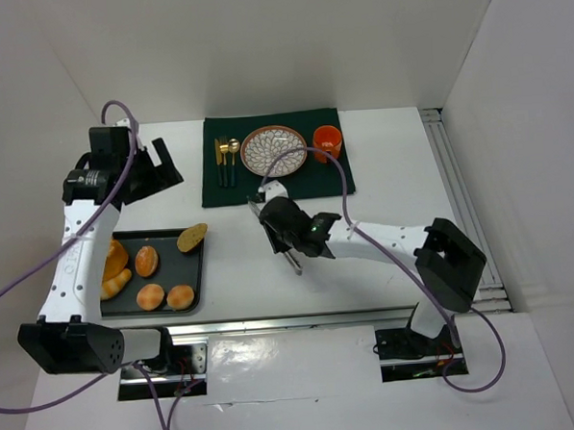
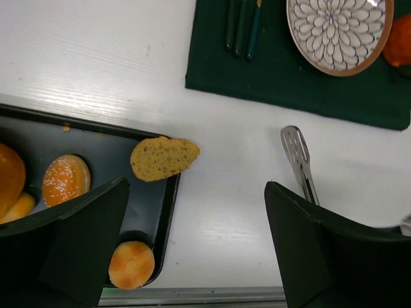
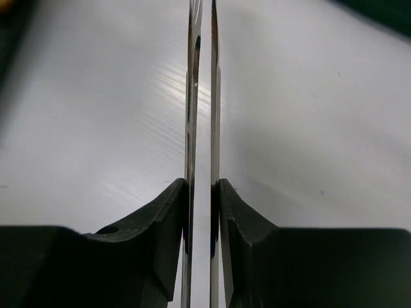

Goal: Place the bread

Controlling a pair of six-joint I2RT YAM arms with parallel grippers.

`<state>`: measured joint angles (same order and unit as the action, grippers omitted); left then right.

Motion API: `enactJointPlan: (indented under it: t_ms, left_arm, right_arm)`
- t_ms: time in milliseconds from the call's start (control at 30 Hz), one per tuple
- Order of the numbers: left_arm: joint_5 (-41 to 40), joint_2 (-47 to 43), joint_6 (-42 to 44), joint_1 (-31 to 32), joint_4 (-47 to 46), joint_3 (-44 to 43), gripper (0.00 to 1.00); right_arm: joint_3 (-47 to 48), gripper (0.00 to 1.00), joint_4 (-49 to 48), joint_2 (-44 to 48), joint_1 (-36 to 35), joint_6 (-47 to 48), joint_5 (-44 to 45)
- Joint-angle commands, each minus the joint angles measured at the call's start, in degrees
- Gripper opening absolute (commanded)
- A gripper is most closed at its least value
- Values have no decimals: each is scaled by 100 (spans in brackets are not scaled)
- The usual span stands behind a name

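Right hand (image 3: 202,186) pinches the tongs (image 3: 215,96) mid-frame, blades squeezed together; let them spring apart, then straddle the bread slice (image 1: 192,237) on the tray (image 1: 201,272) rim left of centre; left hand (image 2: 196,186) spread.

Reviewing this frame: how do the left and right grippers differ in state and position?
The left gripper is open with nothing between its fingers, while the right gripper is shut on the tongs, squeezing their two blades close together. The left gripper hangs above the tray corner by the bread slice. The right gripper is over bare table, to the right of the tray. Both have black fingers.
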<state>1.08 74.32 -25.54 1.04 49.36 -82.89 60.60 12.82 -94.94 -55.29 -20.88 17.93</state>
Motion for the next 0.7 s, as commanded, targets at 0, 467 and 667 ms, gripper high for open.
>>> enactJointPlan:
  t_ms: [0, 467, 667]
  left_arm:
    - [-100, -339, -73, -252, -14, -298, 100]
    - [402, -639, -127, -570, -208, 151, 100]
    - [454, -639, -74, -622, -208, 151, 100]
  right_arm:
    - [810, 33, 519, 345, -44, 163, -622]
    - [1667, 52, -94, -500, 282, -916, -3225]
    - [1385, 56, -544, -438, 334, -1339, -3121]
